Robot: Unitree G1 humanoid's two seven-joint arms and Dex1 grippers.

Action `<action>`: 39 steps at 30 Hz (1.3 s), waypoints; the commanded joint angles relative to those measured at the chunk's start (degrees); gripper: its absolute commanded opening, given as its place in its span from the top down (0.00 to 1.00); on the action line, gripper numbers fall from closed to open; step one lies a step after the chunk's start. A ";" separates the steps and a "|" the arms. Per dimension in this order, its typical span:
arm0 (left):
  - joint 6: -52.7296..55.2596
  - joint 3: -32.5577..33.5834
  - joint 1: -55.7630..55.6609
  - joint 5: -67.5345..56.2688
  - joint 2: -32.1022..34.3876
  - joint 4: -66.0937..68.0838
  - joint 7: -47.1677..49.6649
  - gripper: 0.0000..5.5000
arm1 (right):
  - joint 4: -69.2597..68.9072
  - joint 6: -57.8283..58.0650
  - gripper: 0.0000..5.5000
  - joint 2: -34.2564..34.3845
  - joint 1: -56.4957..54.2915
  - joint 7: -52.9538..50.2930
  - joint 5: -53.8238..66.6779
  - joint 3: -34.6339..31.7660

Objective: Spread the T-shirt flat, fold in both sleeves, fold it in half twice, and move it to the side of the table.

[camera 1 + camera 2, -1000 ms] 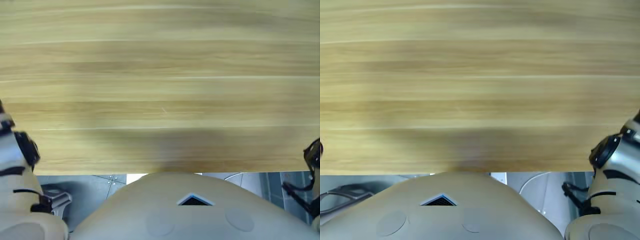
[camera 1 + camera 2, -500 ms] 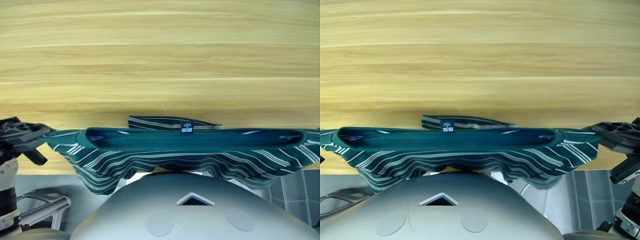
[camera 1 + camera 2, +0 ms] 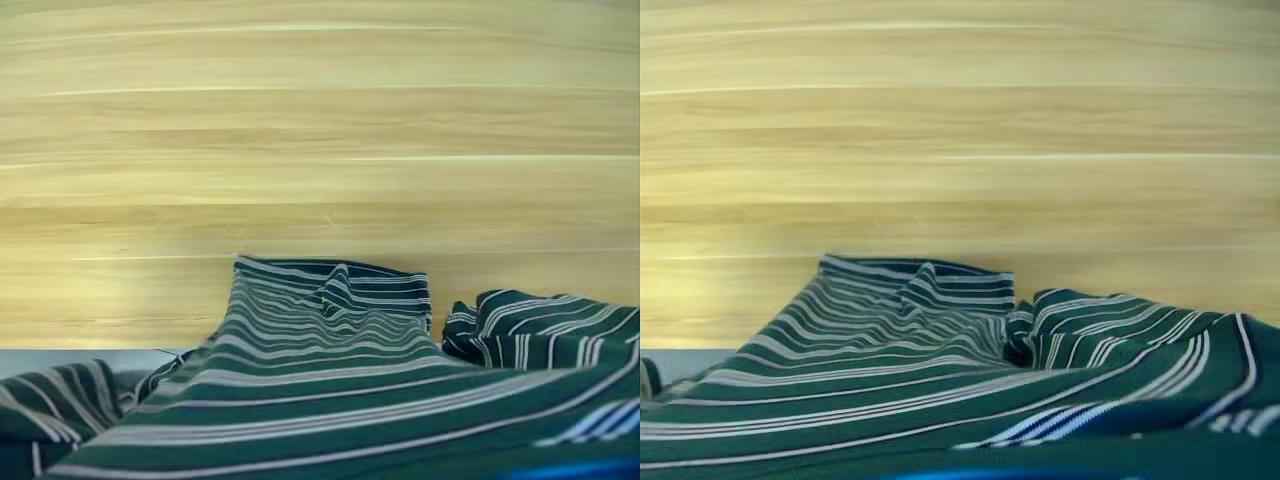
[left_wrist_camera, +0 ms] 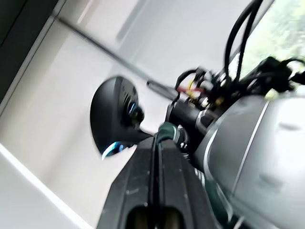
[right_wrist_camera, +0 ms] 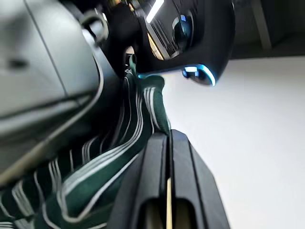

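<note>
The shirt [image 3: 330, 340], dark green with thin white stripes, lies partly on the table [image 3: 320, 120] and partly raised off it. In the eye views, we see the cloth rise from the table's near edge toward the camera in a broad sheet, its stripes running roughly crosswise. On the table, just inside the near edge, one portion is bunched into shallow ripples at the centre. A second crumpled fold sits just beside it, on the robot's right. On the robot's left, a further part of the cloth hangs below the edge, in front of a narrow strip of grey floor [image 3: 100, 356]. A blue patch [image 3: 585, 470] shows at the lower edge of the cloth; we cannot tell what it is.

In the left wrist view, the left gripper [image 4: 156, 143] has its two black fingers [image 4: 136, 176] pressed together along their length, with no visible gap. A small bunch of green cloth sits at their tip.

In the right wrist view, the right gripper [image 5: 167, 137] likewise has its fingers [image 5: 183, 162] closed flat against each other. Striped cloth emerges from their tip and drapes away along one side.

The table is light wood with lengthwise grain.
</note>
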 commanded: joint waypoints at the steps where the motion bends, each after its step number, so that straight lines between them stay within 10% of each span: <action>1: 1.48 -0.64 -7.25 7.75 0.23 5.80 -0.38 1.00 | 0.87 0.37 1.00 0.43 -5.04 -6.98 -13.52 4.40; 6: -23.72 -31.13 -44.37 80.83 -4.86 35.50 20.93 1.00 | 22.34 2.64 1.00 -3.29 -35.22 -43.66 -64.43 24.35; 8: -26.46 -32.23 -55.65 94.14 -6.48 41.33 35.78 1.00 | 26.08 4.79 1.00 -3.21 -43.65 -51.78 -67.38 24.94; 17: -29.89 -28.96 -56.40 86.36 -9.17 38.26 42.39 1.00 | 26.91 3.28 1.00 -1.81 -41.18 -47.90 -57.06 19.32; 24: -31.64 -36.08 -39.27 76.10 -0.81 41.05 25.44 1.00 | 29.26 -4.90 1.00 -2.68 -31.41 -35.89 -56.56 23.16; 31: -22.60 -32.81 -7.50 43.02 3.91 11.62 1.04 1.00 | 9.12 -9.60 1.00 -0.14 -6.77 -2.05 -25.69 15.76; 39: -24.40 -32.15 -2.81 40.79 5.13 9.74 -0.43 1.00 | 8.91 -13.01 1.00 -2.37 -1.78 0.34 -22.23 15.84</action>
